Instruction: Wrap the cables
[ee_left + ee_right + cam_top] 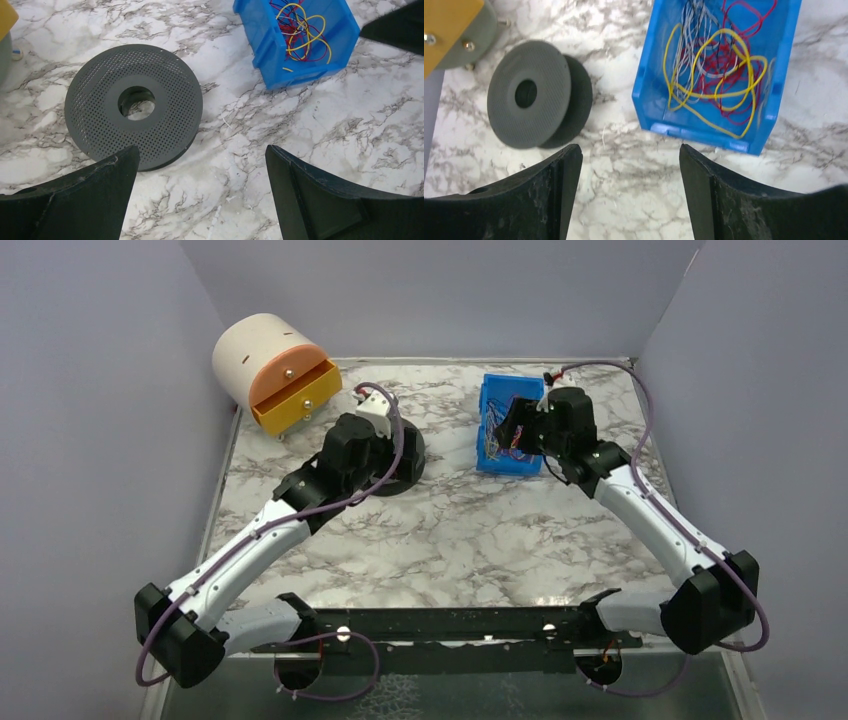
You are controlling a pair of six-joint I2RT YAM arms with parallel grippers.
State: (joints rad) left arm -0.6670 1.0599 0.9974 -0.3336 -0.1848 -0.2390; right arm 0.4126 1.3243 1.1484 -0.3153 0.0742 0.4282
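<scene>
While both arms are reaching out from the near edge of the marble table (450, 530), the left gripper (202, 155) is hanging with its fingers spread wide and nothing between them. It is hovering by the near side of a dark grey perforated spool (95, 107), which is resting on one flange on the left half of the table.

To the right, the right gripper (630, 152) is hovering with its fingers parted and empty, by the near end of a blue bin (694, 134). The cables (711, 93) are lying inside that bin in a loose tangle, with yellow loops sitting over red ones and pale grey strands running toward the far end. The bin is sitting well to the right of the spool.

In the far left corner, a cream cylindrical drawer unit (260, 355) is standing with its yellow drawer (295, 405) pulled out.
</scene>
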